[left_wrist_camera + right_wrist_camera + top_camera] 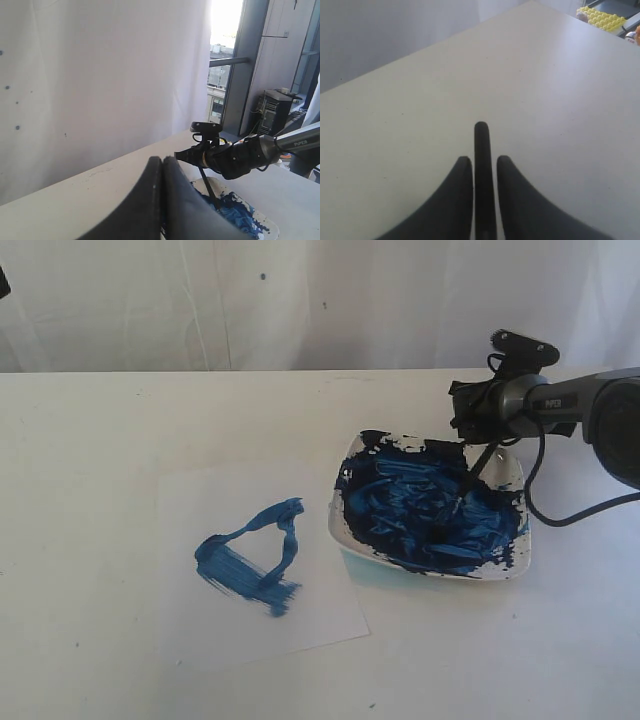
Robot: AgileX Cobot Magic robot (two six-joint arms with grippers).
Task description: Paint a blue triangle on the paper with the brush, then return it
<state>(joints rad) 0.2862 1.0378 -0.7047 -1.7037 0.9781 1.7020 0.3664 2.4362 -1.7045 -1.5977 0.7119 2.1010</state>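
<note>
The white surface (100,440) carries the paper (300,625) at lower left, its blue triangle (245,575) already painted. At right, over the dish (338,530), the right tool (478,438) straddles the brush (470,480). I cannot tell if it clamps. The tip rests in the dish. The left tool (161,200) has its jaws together.

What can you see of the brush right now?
The brush is a thin black stick, leaning steeply, with its tip down in the blue paint of the white dish. No bristles or band can be made out. Its top end sits between the two fingers of the right claw, poking out past them. Slim gaps show beside it, so whether they pinch it is unclear.
</note>
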